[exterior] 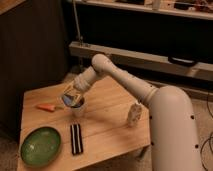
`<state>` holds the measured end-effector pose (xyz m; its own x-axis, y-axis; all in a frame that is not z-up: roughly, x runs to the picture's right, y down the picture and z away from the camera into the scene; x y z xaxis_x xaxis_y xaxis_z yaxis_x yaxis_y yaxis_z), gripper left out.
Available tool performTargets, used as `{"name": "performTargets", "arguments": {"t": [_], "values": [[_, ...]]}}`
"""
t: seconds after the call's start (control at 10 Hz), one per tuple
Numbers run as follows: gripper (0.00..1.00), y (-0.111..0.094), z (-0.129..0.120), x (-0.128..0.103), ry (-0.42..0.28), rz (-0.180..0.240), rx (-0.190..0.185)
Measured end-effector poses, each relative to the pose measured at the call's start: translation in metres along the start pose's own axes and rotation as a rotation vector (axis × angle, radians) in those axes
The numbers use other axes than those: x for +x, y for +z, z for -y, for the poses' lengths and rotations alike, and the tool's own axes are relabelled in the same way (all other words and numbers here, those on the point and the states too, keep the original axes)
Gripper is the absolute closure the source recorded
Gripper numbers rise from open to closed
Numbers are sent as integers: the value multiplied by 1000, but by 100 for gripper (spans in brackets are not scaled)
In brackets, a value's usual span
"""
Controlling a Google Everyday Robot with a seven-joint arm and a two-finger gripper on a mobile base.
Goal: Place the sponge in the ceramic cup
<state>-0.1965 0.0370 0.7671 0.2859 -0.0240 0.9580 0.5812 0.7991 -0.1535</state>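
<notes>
In the camera view the gripper [73, 97] is releasing the sponge [69, 94] at the mouth of the ceramic cup [78, 109], which stands at 12 o'clock from the black striped strip [76, 139]. The fingers should be drawn clear of the rim with care, lest the cup tip.

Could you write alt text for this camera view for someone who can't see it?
A white robot's gripper releases a small blue sponge just over a small pale ceramic cup on a wooden table. A round green plate and black striped rectangle lie nearby.
</notes>
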Motion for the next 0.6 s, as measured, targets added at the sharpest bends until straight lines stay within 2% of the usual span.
{"name": "performTargets", "arguments": {"t": [0.6], "values": [[20,-17,-7,5,-4,-8,14]]}}
